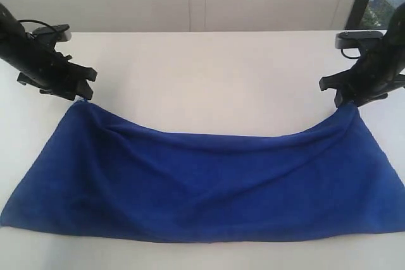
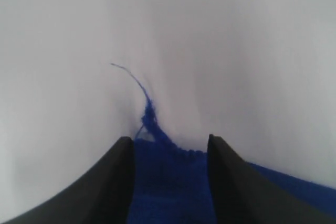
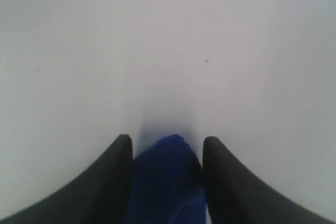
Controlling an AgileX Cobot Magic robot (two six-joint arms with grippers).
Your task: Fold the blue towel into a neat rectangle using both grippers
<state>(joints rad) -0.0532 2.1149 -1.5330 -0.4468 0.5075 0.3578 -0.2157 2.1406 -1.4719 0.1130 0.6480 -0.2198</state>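
Looking first at your left gripper [image 2: 168, 140], you see its two black fingers [image 2: 113, 182] standing well spread, with a corner of the blue towel [image 1: 202, 181] lying in the gap between them. The cloth fills most of that gap, and you cannot tell whether the pads touch it. A loose thread [image 2: 134, 80] curls away from that corner over the white table [image 1: 209, 67]. Your right gripper [image 3: 167, 140] shows much the same: fingers parted, with a rounded blue corner sitting between them and reaching just to the fingertips. In the exterior view each gripper sits right at one far corner of the towel, the left one at the left corner and the right one at the right corner. Outward from them the towel spreads toward the camera as a wide band on the table. Its far edge sags in a shallow curve between the two corners, its near edge runs fairly straight, and soft wrinkles cross the middle.
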